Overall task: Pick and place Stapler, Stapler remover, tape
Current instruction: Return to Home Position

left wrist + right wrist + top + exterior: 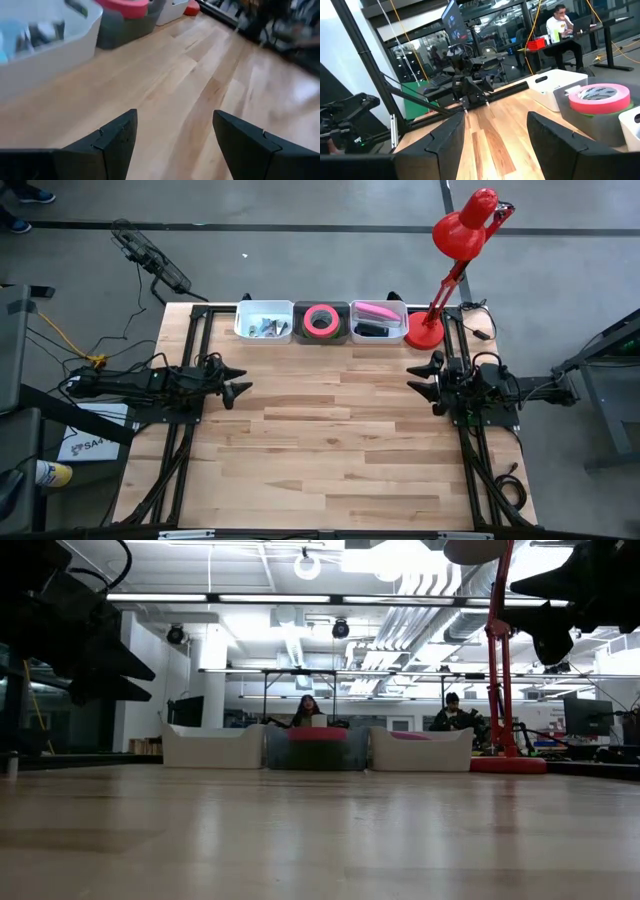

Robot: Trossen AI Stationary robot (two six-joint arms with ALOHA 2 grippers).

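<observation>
A wooden bench seen from above, with one dark arm at each side edge. The left tool hovers over the bench's left side with its fingers spread apart and nothing between them; its wrist view shows only bare wood between the two fingertips. The right tool faces it from the opposite side, well apart from it, likewise released and holding nothing.

Three bins stand in a row at the far edge, away from both tools. The left white bin, nearest the left tool, holds small grey and dark items, too small to name. The dark bin sits midway between the tools and holds a pink tape roll lying flat. The right white bin, nearest the right tool, holds a pink stapler and a black object. A red lamp stands just beside that bin, close to the right tool.
</observation>
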